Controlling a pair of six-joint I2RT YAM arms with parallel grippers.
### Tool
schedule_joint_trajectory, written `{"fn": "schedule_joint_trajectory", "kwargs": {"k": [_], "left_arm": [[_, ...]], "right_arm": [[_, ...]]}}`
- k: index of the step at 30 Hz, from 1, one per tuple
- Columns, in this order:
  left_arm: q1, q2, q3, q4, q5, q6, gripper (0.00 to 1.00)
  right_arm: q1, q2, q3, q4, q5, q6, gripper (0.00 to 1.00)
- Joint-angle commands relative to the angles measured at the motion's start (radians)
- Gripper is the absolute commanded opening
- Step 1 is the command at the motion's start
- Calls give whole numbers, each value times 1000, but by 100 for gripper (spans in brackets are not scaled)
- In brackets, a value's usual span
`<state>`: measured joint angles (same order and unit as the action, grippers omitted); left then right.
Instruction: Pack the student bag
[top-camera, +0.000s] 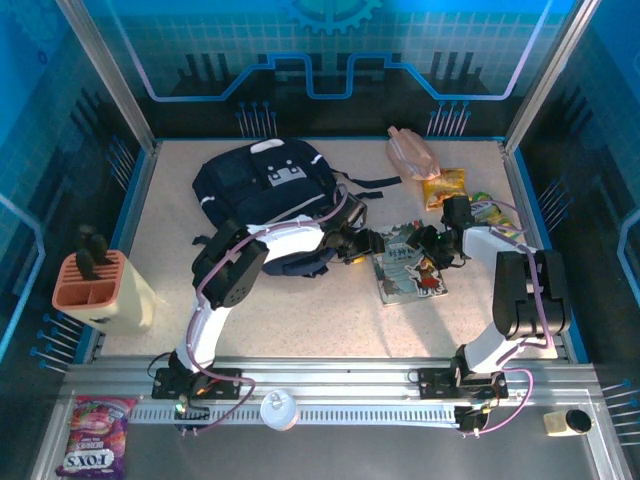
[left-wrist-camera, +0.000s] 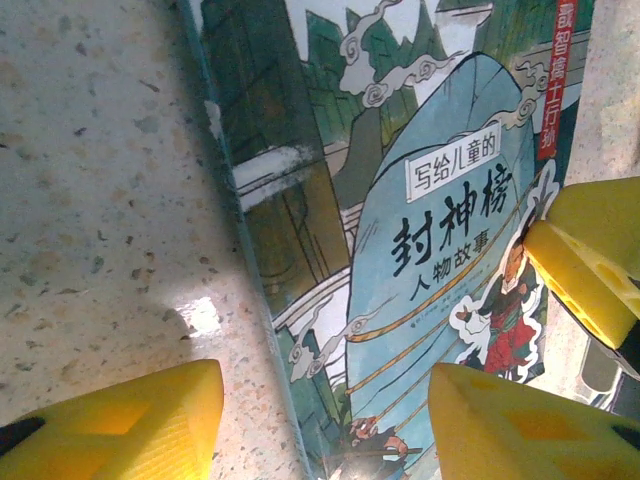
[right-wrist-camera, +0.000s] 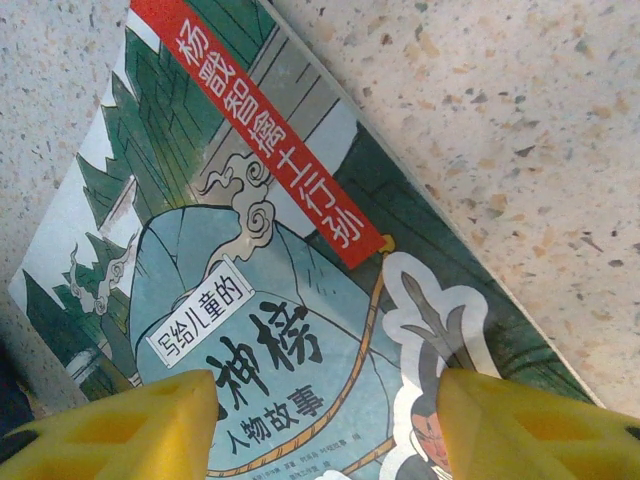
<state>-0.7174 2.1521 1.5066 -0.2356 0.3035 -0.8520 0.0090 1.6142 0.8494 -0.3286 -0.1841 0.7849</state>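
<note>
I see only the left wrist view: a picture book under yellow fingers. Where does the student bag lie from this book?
Observer: In the top view the student bag lies left of the book and a little farther from the arm bases.
Operator: What is the yellow piece at my right edge?
Observer: A finger of the right gripper, which is open above the same book, reaching in from the right.

Worktop (top-camera: 470, 190) evenly and brightly lit from overhead; shadows on it soft and short. Blue cast from the enclosure walls (top-camera: 60, 150). Left wrist view: small glare patch on the speckled surface, sheen across the book (left-wrist-camera: 420, 250) cover. Left tool (left-wrist-camera: 320, 425) fingers (left-wrist-camera: 110, 420) blurred at the frame's lower edge; right tool (right-wrist-camera: 325, 425) likewise. Print sharp.
</note>
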Motion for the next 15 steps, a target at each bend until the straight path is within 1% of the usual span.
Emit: {"fn": "schedule_joint_trajectory", "kwargs": {"k": [1, 6, 11, 15], "left_arm": [[-7, 34, 41, -15, 28, -16, 56], [-7, 60, 52, 8, 52, -35, 51], [-7, 69, 57, 43, 90, -40, 50], [-7, 55, 49, 90, 114, -27, 43]], "right_arm": [[-22, 22, -26, 0, -13, 22, 61], [-27, 30, -38, 18, -32, 36, 60], [-32, 35, -46, 41, -51, 37, 59], [-34, 36, -50, 43, -55, 40, 59]]}}
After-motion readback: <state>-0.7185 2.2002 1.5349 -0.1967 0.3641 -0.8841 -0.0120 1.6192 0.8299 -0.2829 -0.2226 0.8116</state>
